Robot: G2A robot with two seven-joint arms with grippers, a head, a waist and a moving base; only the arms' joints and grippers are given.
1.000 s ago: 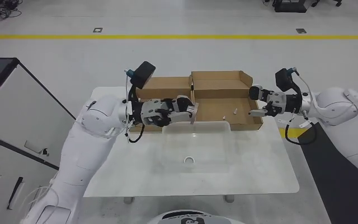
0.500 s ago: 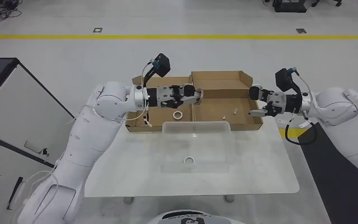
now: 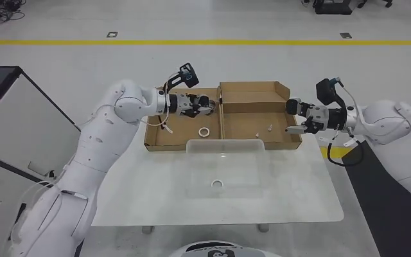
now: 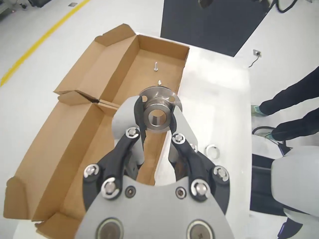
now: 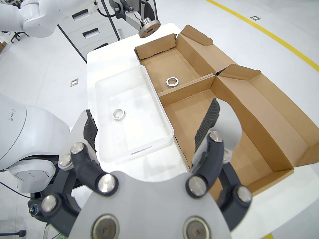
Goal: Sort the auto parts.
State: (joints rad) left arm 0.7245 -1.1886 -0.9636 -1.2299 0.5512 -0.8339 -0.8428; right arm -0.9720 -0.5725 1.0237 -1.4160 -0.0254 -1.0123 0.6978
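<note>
My left gripper (image 3: 204,105) is shut on a metal flanged hub (image 4: 162,93) and hangs above the back of the left cardboard box (image 3: 154,138). The right wrist view shows the same hub (image 5: 149,29) held over that box's far end. A metal ring (image 3: 203,132) lies on the left box's floor. Two small bolts (image 3: 270,127) lie in the right cardboard box (image 3: 282,142). Another ring (image 3: 218,185) rests in the clear plastic tray (image 3: 225,146). My right gripper (image 3: 294,119) stands open at the right box's outer wall, with nothing between its fingers (image 5: 211,115).
The two open boxes stand side by side along the back of the white table (image 3: 302,193), their flaps upright. The clear tray sits right in front of them. A dark panel (image 3: 379,186) stands off the table's right side.
My left arm has swung with the hub from over the tray's back edge to above the left box, then a little to the left. The right arm has kept still.
</note>
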